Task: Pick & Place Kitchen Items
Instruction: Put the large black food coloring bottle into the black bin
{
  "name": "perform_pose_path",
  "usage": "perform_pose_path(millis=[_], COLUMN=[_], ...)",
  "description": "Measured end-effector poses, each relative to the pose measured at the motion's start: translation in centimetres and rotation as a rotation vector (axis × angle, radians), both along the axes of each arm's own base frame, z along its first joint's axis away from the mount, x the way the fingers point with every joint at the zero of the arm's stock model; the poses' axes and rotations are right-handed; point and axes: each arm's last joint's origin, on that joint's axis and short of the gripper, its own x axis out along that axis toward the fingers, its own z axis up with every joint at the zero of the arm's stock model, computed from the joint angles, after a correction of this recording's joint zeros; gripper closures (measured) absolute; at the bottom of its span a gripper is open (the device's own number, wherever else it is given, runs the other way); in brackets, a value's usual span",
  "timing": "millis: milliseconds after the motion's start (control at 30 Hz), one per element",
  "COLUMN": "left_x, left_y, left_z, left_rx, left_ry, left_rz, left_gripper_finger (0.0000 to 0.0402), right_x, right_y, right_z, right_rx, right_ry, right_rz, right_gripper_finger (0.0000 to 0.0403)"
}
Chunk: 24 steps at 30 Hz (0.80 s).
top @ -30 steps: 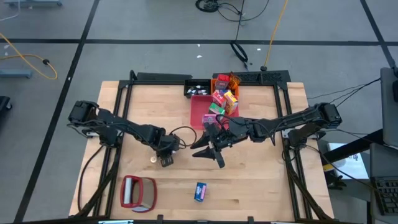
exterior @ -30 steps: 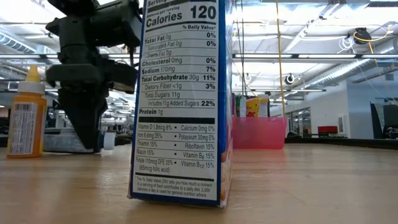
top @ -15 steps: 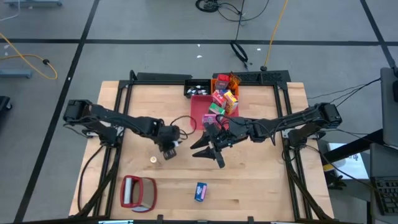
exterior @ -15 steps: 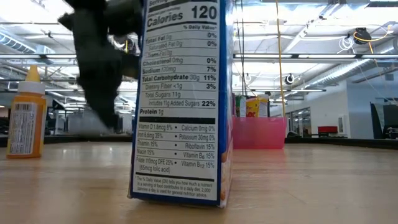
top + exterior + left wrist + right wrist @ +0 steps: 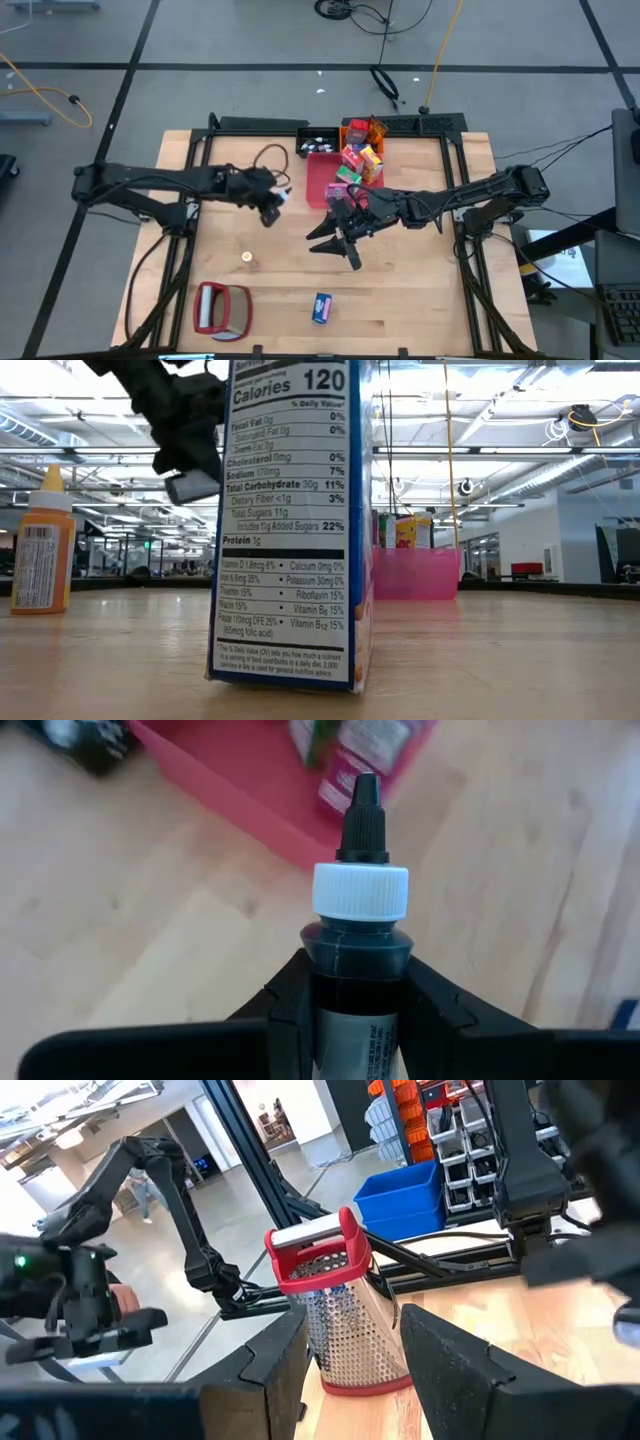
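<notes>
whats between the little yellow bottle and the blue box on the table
Nothing: in the high view the wood between the yellow bottle and the blue box is bare. The grater lies off to the side.

Bare tabletop (image 5: 420, 290) beside blue carton (image 5: 321, 308)

We count two arms: the left gripper (image 5: 270, 205) and the right gripper (image 5: 335, 243), each with two fingers. On the open surface (image 5: 420, 300) we count one blue carton (image 5: 321, 308), one small orange bottle (image 5: 246, 257) and one red-framed grater (image 5: 222, 308). We count one dark dropper bottle (image 5: 357, 950) between the left fingers. We count one pink tray (image 5: 322, 180) and one black bin (image 5: 316, 143). The cartons and packets (image 5: 360, 160) piled at the tray cannot be counted exactly; we see at least four.
</notes>
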Motion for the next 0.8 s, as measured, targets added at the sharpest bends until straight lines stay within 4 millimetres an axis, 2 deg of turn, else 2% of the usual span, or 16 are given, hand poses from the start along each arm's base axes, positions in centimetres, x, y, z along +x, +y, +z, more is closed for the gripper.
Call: perform_pose_path(millis=[167,400,667,800], left_x=[-1.0,-1.1,-1.0,-1.2], left_y=[1.1,2.5,4.6,5.5], left_z=[2.0,4.6,6.1,6.4], left_rx=[0.035,0.165,0.275,0.292], left_ry=[-0.132,-0.347,-0.488,-0.505], left_rz=[0.063,0.152,0.219,0.261], left_gripper_finger=[0.0309,0.0309,0.0309,0.0309], right_x=[0.0,0.0,0.0,0.0], right_y=[0.0,0.0,0.0,0.0], right_z=[0.0,0.1,0.1,0.1], right_rx=[0.000,0.001,0.001,0.001], right_ry=[-0.003,-0.006,-0.006,-0.007], right_rz=[0.000,0.000,-0.002,-0.003], right_gripper_finger=[0.0248,0.0248,0.0248,0.0248])
